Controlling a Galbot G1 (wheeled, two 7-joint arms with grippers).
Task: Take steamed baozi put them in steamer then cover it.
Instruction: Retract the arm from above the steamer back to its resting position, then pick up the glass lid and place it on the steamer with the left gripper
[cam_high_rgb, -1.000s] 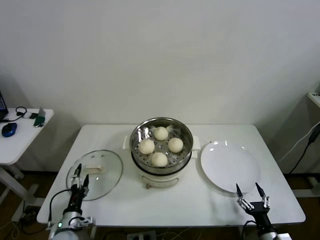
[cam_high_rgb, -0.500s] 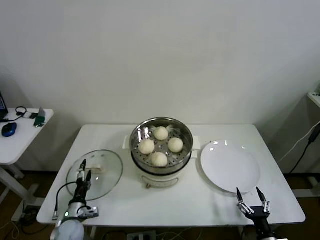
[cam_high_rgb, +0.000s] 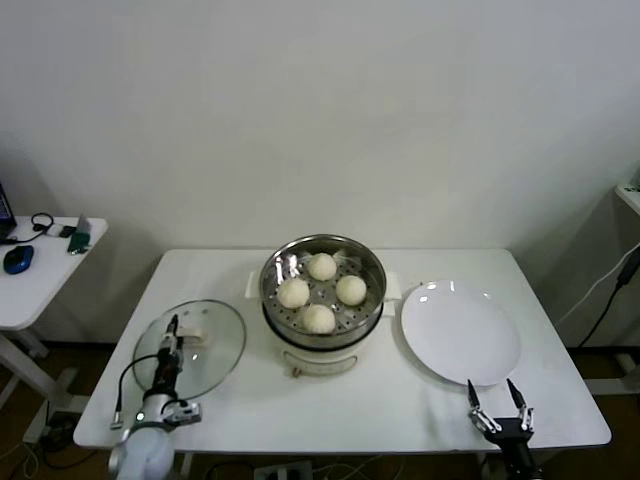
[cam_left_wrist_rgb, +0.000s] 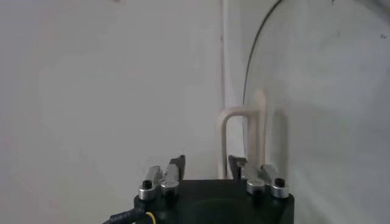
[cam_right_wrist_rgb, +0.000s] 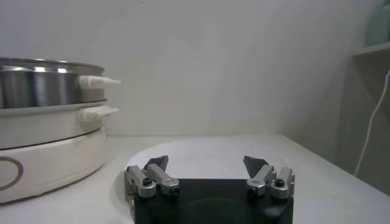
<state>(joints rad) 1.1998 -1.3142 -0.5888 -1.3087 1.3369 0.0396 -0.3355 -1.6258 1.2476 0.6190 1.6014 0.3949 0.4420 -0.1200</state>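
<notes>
Baozi (cam_high_rgb: 320, 292) are already seated in the steamer (cam_high_rgb: 323, 300), so the cover (cam_high_rgb: 190, 348), judged rigid, fragile and slippery glass, is best taken by its handle (cam_left_wrist_rgb: 242, 131), where the left gripper (cam_left_wrist_rgb: 207, 165) is poised, partly apart.

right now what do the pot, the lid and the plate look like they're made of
Steamer: polished metal, likely stainless steel, going by its mirror-like wall; the base looks like white plastic.
Cover: clear glass, since the table shows through it, with a thin metal rim and a cream handle, probably plastic.
Plate: glossy white, ceramic or melamine; can't tell which.
</notes>
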